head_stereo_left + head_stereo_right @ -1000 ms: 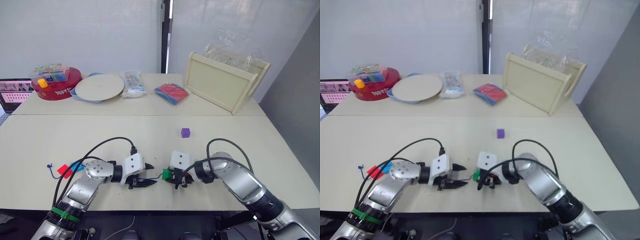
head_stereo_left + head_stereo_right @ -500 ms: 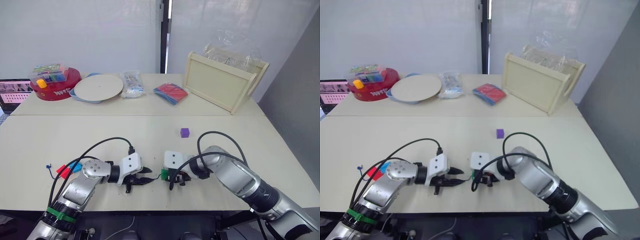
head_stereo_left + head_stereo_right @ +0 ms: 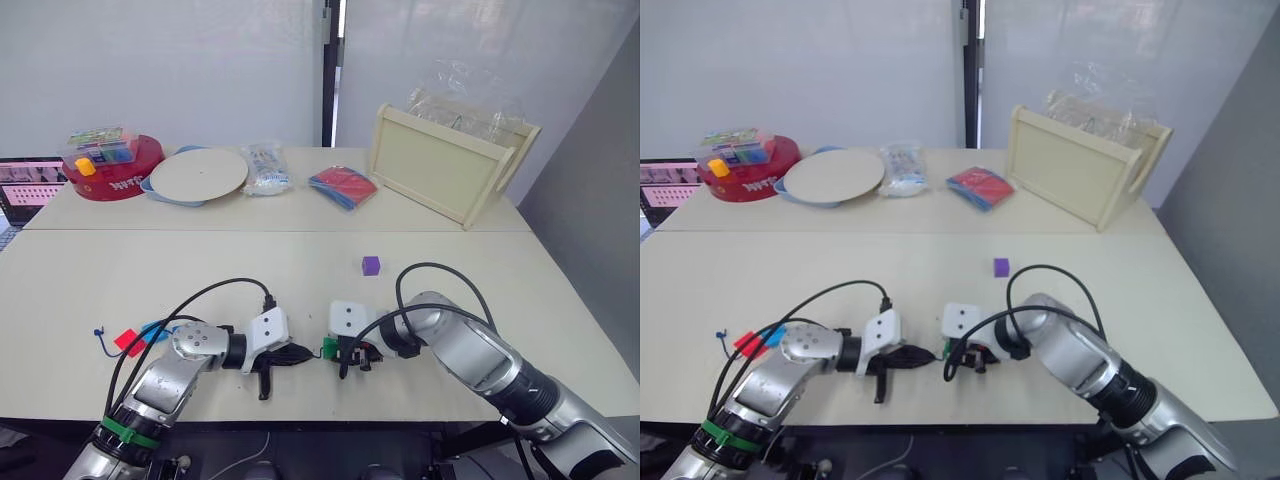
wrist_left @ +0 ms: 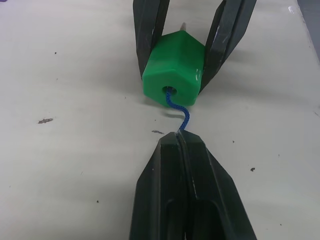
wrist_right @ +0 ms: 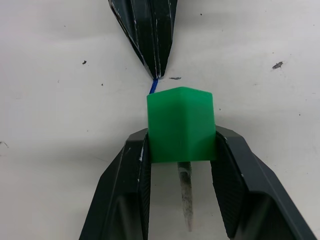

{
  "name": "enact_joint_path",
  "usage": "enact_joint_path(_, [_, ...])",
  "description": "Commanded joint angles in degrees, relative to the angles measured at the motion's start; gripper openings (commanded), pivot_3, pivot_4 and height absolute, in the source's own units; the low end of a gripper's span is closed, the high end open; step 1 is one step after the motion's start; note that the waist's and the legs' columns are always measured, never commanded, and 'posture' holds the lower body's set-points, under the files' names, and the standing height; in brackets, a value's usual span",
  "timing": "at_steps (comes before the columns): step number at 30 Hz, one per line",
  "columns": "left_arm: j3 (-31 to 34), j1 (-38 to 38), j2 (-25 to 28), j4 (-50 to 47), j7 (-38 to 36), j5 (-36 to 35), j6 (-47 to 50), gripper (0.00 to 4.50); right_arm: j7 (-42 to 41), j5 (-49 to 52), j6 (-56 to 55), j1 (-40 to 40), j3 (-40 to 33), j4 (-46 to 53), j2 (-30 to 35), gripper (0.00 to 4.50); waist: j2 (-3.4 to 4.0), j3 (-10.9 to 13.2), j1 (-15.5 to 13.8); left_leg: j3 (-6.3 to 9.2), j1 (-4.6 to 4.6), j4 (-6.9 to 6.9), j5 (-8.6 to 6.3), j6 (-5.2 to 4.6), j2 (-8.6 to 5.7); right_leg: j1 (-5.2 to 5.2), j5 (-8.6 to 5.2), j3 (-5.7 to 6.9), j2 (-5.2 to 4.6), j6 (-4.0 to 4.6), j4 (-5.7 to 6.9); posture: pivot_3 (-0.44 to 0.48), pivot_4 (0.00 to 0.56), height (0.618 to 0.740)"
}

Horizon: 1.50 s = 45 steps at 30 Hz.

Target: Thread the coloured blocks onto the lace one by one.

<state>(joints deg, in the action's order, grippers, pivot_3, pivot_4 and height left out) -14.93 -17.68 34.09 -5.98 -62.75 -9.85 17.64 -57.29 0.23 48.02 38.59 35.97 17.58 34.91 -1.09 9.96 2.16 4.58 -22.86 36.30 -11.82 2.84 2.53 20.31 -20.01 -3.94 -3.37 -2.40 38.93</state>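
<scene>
The lace point(image 4: 179, 112) runs through the block point(image 4: 174, 69) (between both pincers).

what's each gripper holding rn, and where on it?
Right gripper clamps the green block by two opposite side faces. Left gripper is shut on the blue lace just behind the block's hole; the pale tip pokes out the far side.

Even, bright light is filling the room from overhead, leaving the pale surface point(image 3: 300, 270) washed and nearly shadowless in the head views. In the wrist views soft grey shadows are pooling under the green block point(image 4: 175, 67), whose top face is catching a small white glare. The left end effector point(image 4: 184, 145) is blurring out of focus near the lens, while specks on the surface are staying sharp
</scene>
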Motion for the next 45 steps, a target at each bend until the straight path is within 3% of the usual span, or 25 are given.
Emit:
enact_joint_path(1, [-1.59, -0.87, -0.96, -0.46, 0.36, 0.41, 0.59, 0.0, 0.66, -1.28, 1.86, -1.66, 1.61, -1.97, 0.55, 1.2, 0.0, 0.0, -0.04, 0.0, 0.0, 0.0, 0.0, 0.0, 0.0, 0.0, 0.0, 0.0, 0.0, 0.0, 0.0, 0.0, 0.15, 0.74])
enact_joint_path(13, [-0.7, -0.69, 0.87, -1.66, 0.04, 0.07, 2.21, 0.0, 0.97, -0.68, 1.69, -2.26, 0.1, -1.72, 0.09, 1.2, 0.0, 0.0, 0.13, 0.0, 0.0, 0.0, 0.0, 0.0, 0.0, 0.01, 0.0, 0.0, 0.0, 0.0, 0.0, 0.0, 0.15, 0.74])
enact_joint_path(20, [0.43, -1.92, 4.43, -3.92, -2.2, -2.23, 5.82, 2.1, 1.82, 0.15, 2.66, -2.68, -1.83, -0.25, 0.55, 1.2, 0.01, 0.01, 0.17, 0.0, -0.02, -0.01, 0.0, 0.0, 0.01, 0.05, 0.0, 0.0, 0.01, 0.0, 0.0, 0.0, 0.15, 0.74])
enact_joint_path(21, [0.52, -2.11, 4.54, -4.15, -2.1, -2.47, 6.31, 2.47, 1.88, 0.24, 2.79, -2.72, -2.01, -0.1, 0.6, 2.22, 0.01, 0.01, 0.07, 0.0, -0.02, -0.01, 0.0, 0.0, 0.01, 0.04, 0.0, 0.0, 0.01, 0.0, 0.0, 0.0, 0.15, 0.74])
enact_joint_path(25, [0.89, -3.68, 4.27, -6.31, -2.11, -4.19, 9.58, 3.84, 2.0, 0.64, 3.75, -2.48, -3.24, 0.99, 1.19, 3.62, 0.0, 0.02, -0.15, 0.0, -0.11, -0.01, 0.0, 0.0, -0.01, 0.08, 0.0, 0.01, 0.0, 0.0, -0.04, 0.0, 0.15, 0.74])
enact_joint_path(28, [0.8, -5.4, 2.6, -7.61, -1.28, -5.69, 12.46, 3.85, 2.12, 1.45, 4.81, -2.18, -4.53, 2.49, 1.66, 4.44, 0.0, 0.02, -0.42, 0.02, -0.3, 0.0, 0.0, 0.0, -0.01, 0.24, 0.0, 0.02, -0.01, 0.0, -0.04, 0.0, 0.15, 0.74])
enact_joint_path(39, [-4.31, -9.73, -1.91, -1.31, -1.12, -2.85, 9.72, 3.85, 2.27, 6.46, 8.08, -6.7, -12.32, 9.08, 7.53, 4.44, -0.02, 0.07, -0.81, 0.01, -0.46, 0.01, 0.0, 0.0, -0.02, 0.41, 0.0, 0.01, 0.0, 0.0, -0.04, 0.0, 0.15, 0.74])
enact_joint_path(45, [-6.91, -11.9, -5.27, 5.29, -0.96, 0.15, 4.67, 3.85, 4.95, 7.15, 8.34, -8.46, -13.7, 9.07, 6.82, 4.44, -0.03, 0.08, -0.78, 0.0, -0.47, 0.02, 0.0, 0.0, -0.03, 0.43, 0.0, 0.0, 0.0, 0.0, -0.03, 0.0, 0.15, 0.74])
